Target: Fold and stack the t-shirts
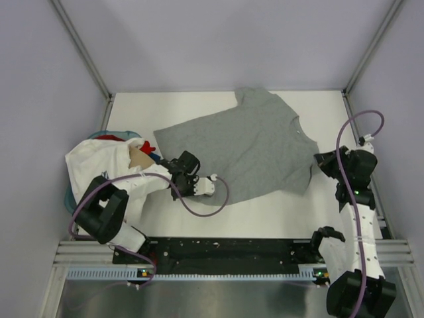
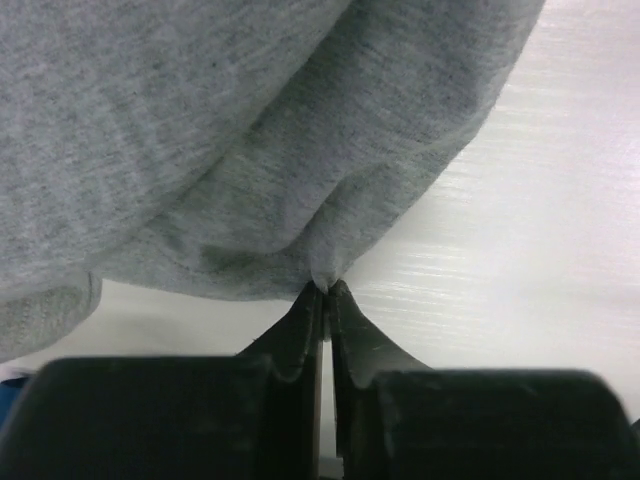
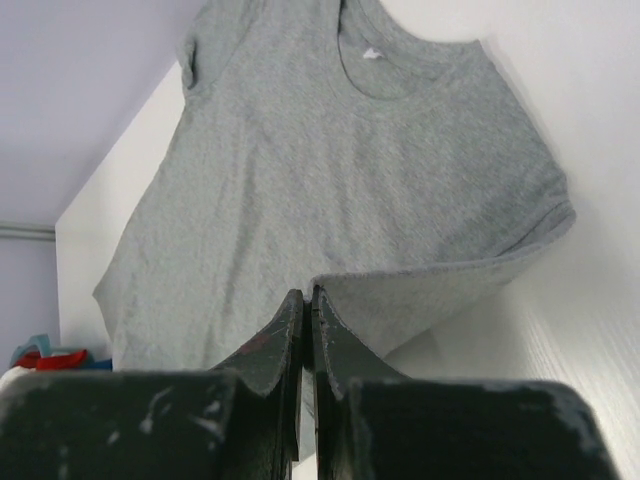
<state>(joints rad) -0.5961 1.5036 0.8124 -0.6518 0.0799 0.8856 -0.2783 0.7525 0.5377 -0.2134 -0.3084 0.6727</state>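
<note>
**Left claw** (image 2: 326,288): both fingers are pressed together on a small nip of the heather-grey cloth t-shirt (image 2: 210,130), taken at its edge. The nip sits at the fingertips only. It is judged enough to lift or drag thin cloth, but liable to slip under a sharp pull. Ahead of this claw the cloth puckers up from the nip, then spreads over the white counter (image 2: 540,220).

**Right claw** (image 3: 306,292): the fingers are pressed together. The t-shirt's near edge rises to the tips with its underside exposed, which is judged to be a pinch on that edge. Beyond the tips the body lies flat, with the collar toward the far side.

**Placement:** the two claws sit at opposite ends of the t-shirt, well apart. This lets the cloth be tensioned or carried over in one pass. The step in hand is judged to be the first fold.

**Remaining stock:** to the left of the left claw, beside its forearm, lies the heap of unfolded t-shirts (image 1: 99,165) in white, red and tan, not yet folded.
</note>
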